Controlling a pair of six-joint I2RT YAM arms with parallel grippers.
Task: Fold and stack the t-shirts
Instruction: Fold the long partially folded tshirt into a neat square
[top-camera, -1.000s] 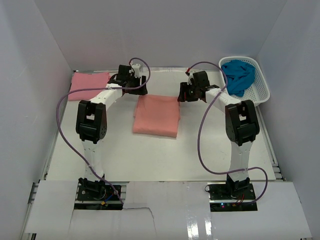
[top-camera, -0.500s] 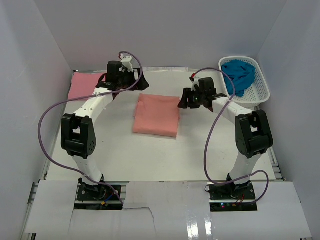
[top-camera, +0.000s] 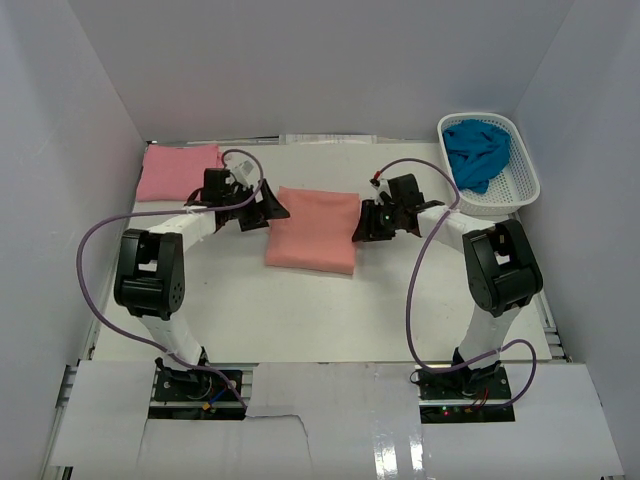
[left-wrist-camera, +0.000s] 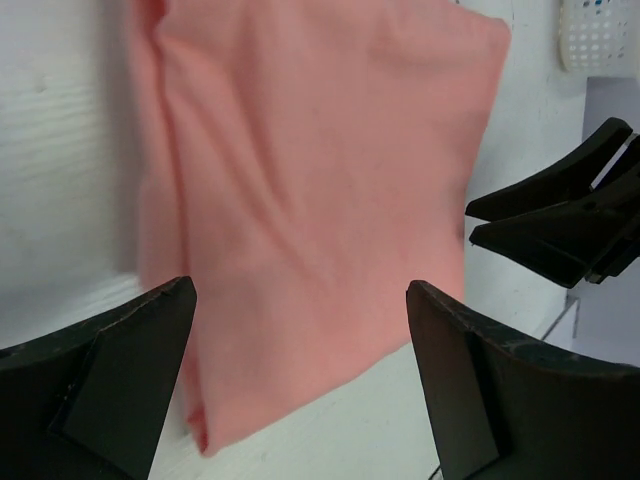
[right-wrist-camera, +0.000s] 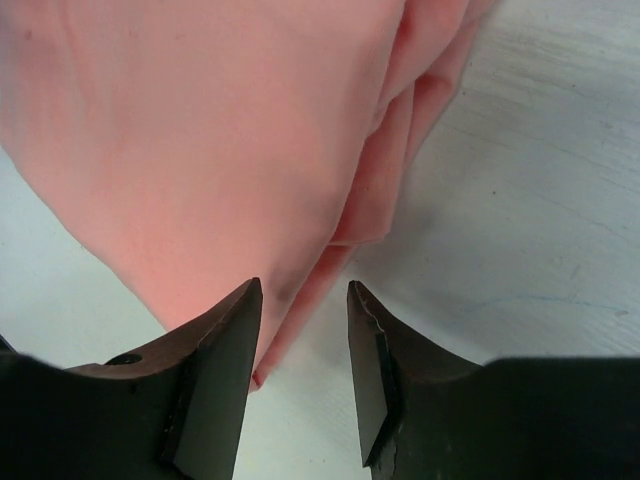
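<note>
The folded salmon-orange t-shirt (top-camera: 313, 229) lies mid-table. My left gripper (top-camera: 268, 208) stands wide open at its left edge; in the left wrist view the salmon-orange t-shirt (left-wrist-camera: 320, 180) fills the space ahead of the left gripper (left-wrist-camera: 300, 340). My right gripper (top-camera: 362, 222) is at the shirt's right edge, its jaws partly open. In the right wrist view the right gripper (right-wrist-camera: 300, 330) has the folded edge of the salmon-orange t-shirt (right-wrist-camera: 200, 130) lying between its jaws, unpinched. A folded pink t-shirt (top-camera: 178, 171) rests at the back left. The teal-blue t-shirt (top-camera: 477, 152) lies crumpled in the basket.
A white lattice basket (top-camera: 528, 185) stands at the back right against the white side wall. White walls enclose the table on the left, back and right. The right gripper's black fingers (left-wrist-camera: 560, 215) show across the shirt in the left wrist view.
My left gripper came from the back by the pink shirt to the salmon shirt's left edge and opened wide. My right gripper moved down to the right edge and narrowed.
</note>
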